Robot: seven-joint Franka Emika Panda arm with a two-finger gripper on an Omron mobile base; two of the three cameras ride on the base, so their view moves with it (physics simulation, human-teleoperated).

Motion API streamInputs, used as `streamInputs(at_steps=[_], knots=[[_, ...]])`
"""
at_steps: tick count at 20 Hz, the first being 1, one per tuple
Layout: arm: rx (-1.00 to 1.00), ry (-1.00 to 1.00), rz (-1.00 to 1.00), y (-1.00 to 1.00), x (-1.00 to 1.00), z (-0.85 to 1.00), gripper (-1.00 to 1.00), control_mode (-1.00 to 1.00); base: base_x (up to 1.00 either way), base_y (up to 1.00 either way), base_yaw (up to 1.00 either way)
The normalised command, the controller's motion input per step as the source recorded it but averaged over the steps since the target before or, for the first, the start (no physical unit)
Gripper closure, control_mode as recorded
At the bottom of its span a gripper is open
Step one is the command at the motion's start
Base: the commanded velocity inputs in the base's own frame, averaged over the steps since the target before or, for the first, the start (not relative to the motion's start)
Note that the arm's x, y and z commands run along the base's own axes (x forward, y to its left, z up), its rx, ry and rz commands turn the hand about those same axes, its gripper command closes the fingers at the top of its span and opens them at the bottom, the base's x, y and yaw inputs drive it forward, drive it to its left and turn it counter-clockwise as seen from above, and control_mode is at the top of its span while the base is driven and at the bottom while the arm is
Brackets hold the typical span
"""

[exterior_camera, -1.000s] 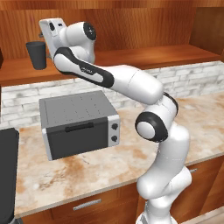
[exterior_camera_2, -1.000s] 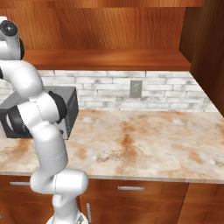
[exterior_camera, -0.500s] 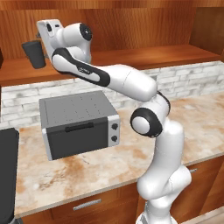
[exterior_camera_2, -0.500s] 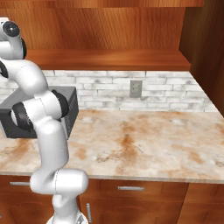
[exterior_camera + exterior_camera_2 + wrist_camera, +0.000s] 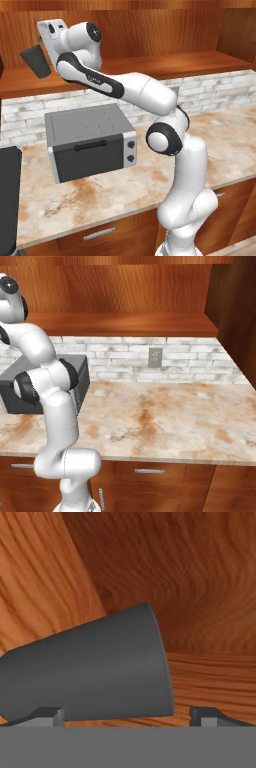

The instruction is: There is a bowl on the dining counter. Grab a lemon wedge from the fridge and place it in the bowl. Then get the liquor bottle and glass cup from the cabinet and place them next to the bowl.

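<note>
On cabinet shelf — unlabelled glass cup

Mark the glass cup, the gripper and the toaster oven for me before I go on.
glass cup (image 5: 90, 672): hand view, middle of its dark grey side wall.
gripper (image 5: 127, 716): hand view, midway between the two fingertips.
toaster oven (image 5: 90, 150): left base view, on its front door.

The white arm rises from its base, bends at a dark elbow joint and stretches up and to its left, wrist level. The gripper stands wide open, its two dark fingertips far apart, apparently touching the tilted glass cup between them.
</note>
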Motion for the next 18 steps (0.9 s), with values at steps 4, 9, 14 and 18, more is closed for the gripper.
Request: streamInputs(at_steps=[4, 9, 14, 18], knots=[[0.0, -0.04, 0.07, -0.18, -0.16, 0.0, -1.0, -1.0, 0.0, 0.0, 0.0], [0.0, -0.03, 0.08, -0.24, -0.14, 0.0, -1.0, -1.0, 0.0, 0.0, 0.0], [0.0, 0.0, 0.06, -0.09, -0.01, 0.0, -1.0, -1.0, 0.0, 0.0, 0.0], [0.0, 0.0, 0.05, 0.0, 0.0, -0.04, -1.0, -1.0, 0.0, 0.0, 0.0]])
